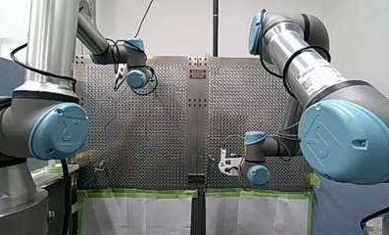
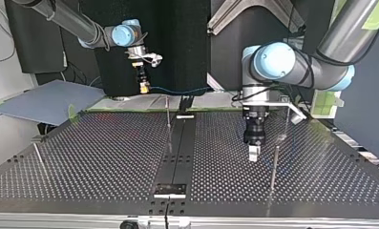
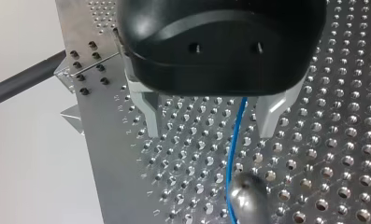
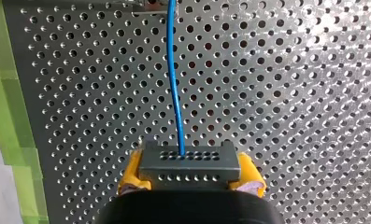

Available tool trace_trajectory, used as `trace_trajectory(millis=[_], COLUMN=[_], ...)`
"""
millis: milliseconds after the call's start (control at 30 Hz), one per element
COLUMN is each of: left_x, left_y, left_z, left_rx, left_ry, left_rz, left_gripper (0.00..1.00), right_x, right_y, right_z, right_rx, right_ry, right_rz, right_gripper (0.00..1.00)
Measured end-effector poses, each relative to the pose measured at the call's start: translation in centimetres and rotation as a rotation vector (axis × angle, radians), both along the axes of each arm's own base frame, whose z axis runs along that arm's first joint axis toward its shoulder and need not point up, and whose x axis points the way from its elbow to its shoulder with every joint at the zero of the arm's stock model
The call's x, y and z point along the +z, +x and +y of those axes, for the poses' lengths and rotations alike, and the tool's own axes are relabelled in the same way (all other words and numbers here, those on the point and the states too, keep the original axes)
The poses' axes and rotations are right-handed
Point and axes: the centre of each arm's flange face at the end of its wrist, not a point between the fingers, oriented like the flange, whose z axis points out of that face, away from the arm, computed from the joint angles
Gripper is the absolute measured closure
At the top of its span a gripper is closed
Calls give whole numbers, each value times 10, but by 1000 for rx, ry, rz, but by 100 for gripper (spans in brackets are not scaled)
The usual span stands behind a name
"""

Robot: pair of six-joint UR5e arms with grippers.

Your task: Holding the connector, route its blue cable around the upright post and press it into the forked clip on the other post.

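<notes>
In the top view, a thin rod is seen far to the left of the central post, near the left edge of the tabletop. A wide stretch of bare perforated plate lies between them.

Left of and behind the central post, at the tabletop's far edge, my right hand is held above the surface. In the right wrist view its yellow pads are clenched on the grey connector, and the green tape of that edge is seen to one side.

The blue cable is stretched from the connector across behind the central post's top. Whether it touches the post cannot be told.

To the right of the central post, nearer the camera, my left hand is pointed down just over the plate. In the left wrist view its fingers are spread and released, with nothing gripped. The cable is seen passing under the gap between them towards a blurred metal tip.

Another upright post is set just beside that hand, further right of the central post, with open plate beyond it to the right edge.
</notes>
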Motion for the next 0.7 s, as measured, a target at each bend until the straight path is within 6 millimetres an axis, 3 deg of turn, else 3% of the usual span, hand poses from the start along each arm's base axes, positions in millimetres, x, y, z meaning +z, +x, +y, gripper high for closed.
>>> trace_trajectory(millis=[533, 700], left_x=[-7, -27], left_y=[2, 4], left_z=[0, -5], left_rx=[9, 27], left_ry=[-2, 29], left_rz=[14, 65], left_gripper=[0, 0], right_x=[-1, -1], right_y=[0, 0], right_z=[0, 0], right_rx=[0, 0], right_ry=[0, 0], right_rz=[0, 0], right_gripper=[100, 100])
